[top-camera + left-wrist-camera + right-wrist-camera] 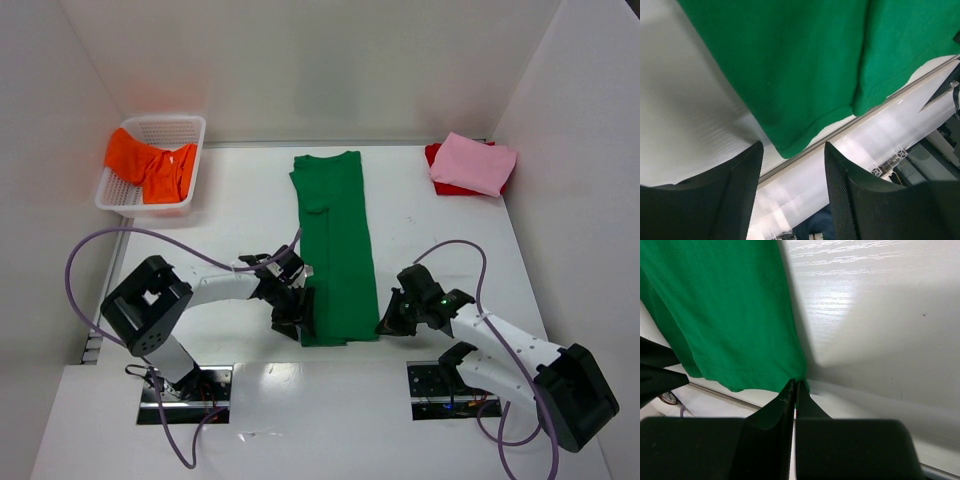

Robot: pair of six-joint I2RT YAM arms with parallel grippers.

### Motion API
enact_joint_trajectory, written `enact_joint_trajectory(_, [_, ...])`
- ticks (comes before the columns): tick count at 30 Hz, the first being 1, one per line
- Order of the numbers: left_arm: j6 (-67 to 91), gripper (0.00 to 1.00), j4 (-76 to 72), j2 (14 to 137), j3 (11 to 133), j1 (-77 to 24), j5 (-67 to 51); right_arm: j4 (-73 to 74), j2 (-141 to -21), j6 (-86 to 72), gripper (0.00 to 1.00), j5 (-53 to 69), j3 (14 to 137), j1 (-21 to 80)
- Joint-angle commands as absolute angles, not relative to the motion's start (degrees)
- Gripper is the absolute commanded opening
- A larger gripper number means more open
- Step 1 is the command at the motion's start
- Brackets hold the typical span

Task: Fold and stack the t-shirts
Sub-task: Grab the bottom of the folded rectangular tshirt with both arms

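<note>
From above I see what my wrist cameras miss: a crumpled orange cloth t-shirt [150, 168] in the white plastic mesh basket [113, 203] far left, and a folded pink cloth t-shirt [475, 163] on a red cloth t-shirt [437, 155] far right. The bright green cloth t-shirt [335, 240], a long strip, lies mid-table. My left claw [792, 147] stands spread, the hem corner just ahead. My right claw [795, 385] is pressed together, touching the other corner; whether cloth is caught I cannot tell
</note>
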State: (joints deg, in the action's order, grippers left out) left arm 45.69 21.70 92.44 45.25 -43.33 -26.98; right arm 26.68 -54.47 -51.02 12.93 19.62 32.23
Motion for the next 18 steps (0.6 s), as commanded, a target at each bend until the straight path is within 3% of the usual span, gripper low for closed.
enact_joint_trajectory(1, [46.8, 0.57, 21.2, 93.7, 45.9, -43.6, -24.6, 26.4, -52.7, -50.2, 0.00, 13.1, 22.0, 32.6])
enact_joint_trajectory(4, [46.8, 0.45, 21.2, 94.7, 45.9, -43.6, -24.6, 26.9, -52.0, -50.2, 0.00, 12.6, 22.0, 32.6])
enact_joint_trajectory(6, [46.8, 0.34, 21.2, 95.2, 46.5, -43.6, -24.6, 26.9, -52.0, -50.2, 0.00, 12.6, 22.0, 32.6])
enact_joint_trajectory(7, [46.8, 0.22, 21.2, 95.8, 46.5, -43.6, -24.6, 26.9, -52.0, -50.2, 0.00, 12.6, 22.0, 32.6])
enact_joint_trajectory(8, [46.8, 0.21, 21.2, 95.8, 46.5, -43.6, -24.6, 26.9, -52.0, -50.2, 0.00, 12.6, 22.0, 32.6])
enact_joint_trajectory(11, [46.3, 0.02, 21.6, 96.3, 47.0, -43.6, -25.1, 26.4, -52.0, -50.2, 0.00, 12.6, 22.0, 32.6])
enact_joint_trajectory(18, [46.8, 0.00, 24.7, 91.8, 47.5, -43.6, -20.9, 26.4, -52.0, -51.8, 0.00, 12.6, 22.6, 32.6])
